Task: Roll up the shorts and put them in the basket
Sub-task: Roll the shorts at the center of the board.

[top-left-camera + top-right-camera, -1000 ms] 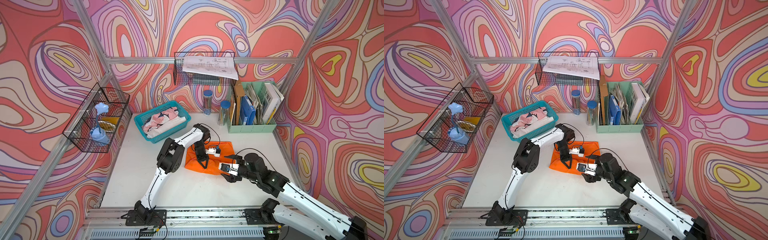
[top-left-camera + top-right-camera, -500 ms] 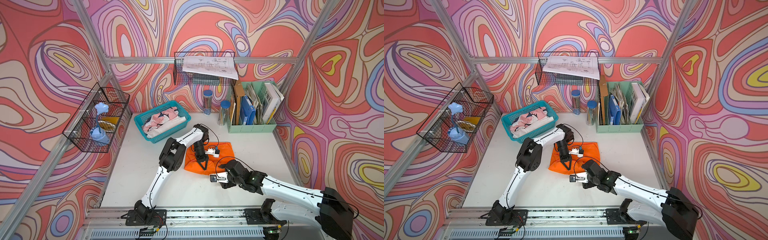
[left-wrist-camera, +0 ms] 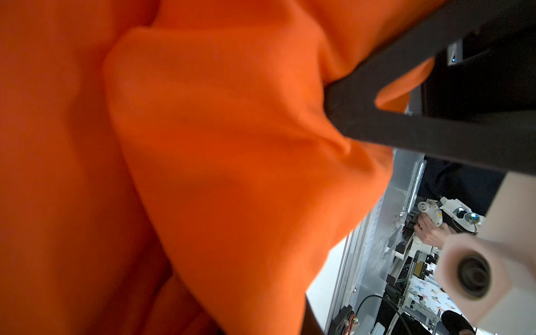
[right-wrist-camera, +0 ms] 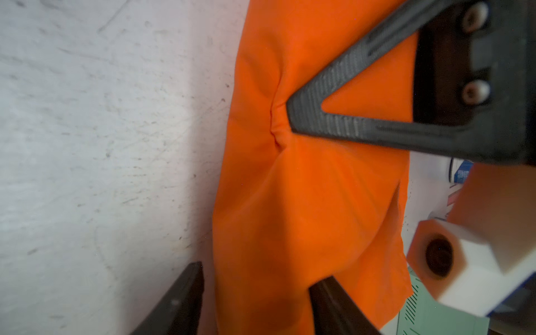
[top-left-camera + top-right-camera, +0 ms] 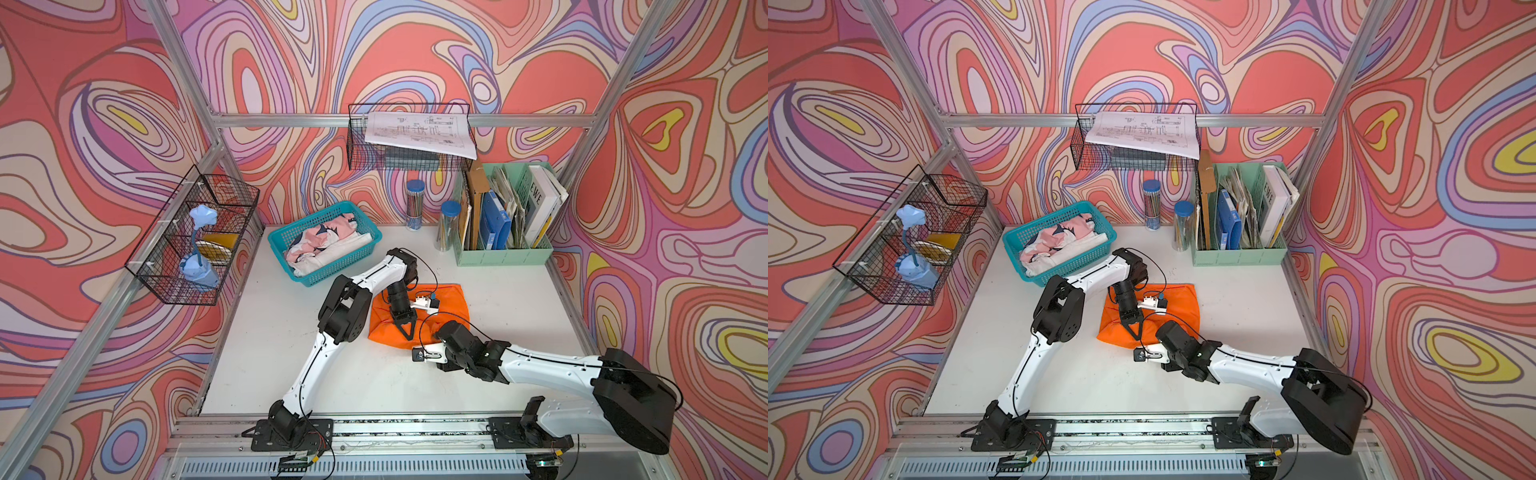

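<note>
The orange shorts (image 5: 444,301) (image 5: 1177,301) lie folded into a compact bundle in the middle of the white table. My left gripper (image 5: 407,335) (image 5: 1136,332) points down onto the bundle's near fold; its shut tips (image 4: 290,116) dig into the cloth, which puckers around them. Orange cloth (image 3: 203,174) fills the left wrist view. My right gripper (image 5: 435,332) (image 4: 261,272) lies low at the bundle's near edge, jaws apart. One finger (image 4: 185,298) is over bare table, the other (image 4: 333,304) on the cloth, with the edge of the shorts (image 4: 290,217) between them.
A teal basket (image 5: 275,241) with patterned and white cloths stands at the back left. Two pencil tubes (image 5: 415,203) and a green file organiser (image 5: 503,254) line the back right. Wire baskets hang on the left wall (image 5: 166,266) and the back wall (image 5: 361,145).
My right arm has swung from the right side of the shorts down to their near edge, and its jaws have narrowed. The left gripper has stayed pressed on the fold.
</note>
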{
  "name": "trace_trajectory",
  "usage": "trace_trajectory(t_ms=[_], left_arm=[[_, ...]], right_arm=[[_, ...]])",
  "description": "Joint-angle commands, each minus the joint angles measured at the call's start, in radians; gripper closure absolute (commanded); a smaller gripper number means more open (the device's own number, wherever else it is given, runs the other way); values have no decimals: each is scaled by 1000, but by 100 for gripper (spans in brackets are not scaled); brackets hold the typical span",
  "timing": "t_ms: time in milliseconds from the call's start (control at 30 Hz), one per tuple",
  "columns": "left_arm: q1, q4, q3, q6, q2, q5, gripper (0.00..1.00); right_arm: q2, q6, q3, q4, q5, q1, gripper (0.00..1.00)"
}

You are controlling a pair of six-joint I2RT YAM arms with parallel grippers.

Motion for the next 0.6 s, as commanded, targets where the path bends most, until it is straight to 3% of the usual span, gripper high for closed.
trace_trajectory(t_ms=[0,100,233,267,300,333,400,567], left_arm=[[-4,80,-70,39,-15,-43,90],[-4,111,-107,54,-61,-21,87],[-4,121,-135,58,-92,-29,77],[-5,134,-149,50,-103,-35,59],[-3,153,-162,39,-113,-44,36],[-2,172,-171,20,-125,-53,3],[6,220,-184,-18,-159,-66,2],[49,538,-398,-118,-408,-58,2]], right_arm=[[40,41,-16,-18,15,-1,52],[90,52,-24,21,32,-4,60],[134,103,-6,34,-31,-28,94],[132,114,-7,34,-51,-35,100],[128,124,-11,34,-65,-40,100],[115,135,-13,33,-80,-45,100],[79,156,-17,34,-128,-65,100],[-3,185,-20,38,-254,-147,100]])
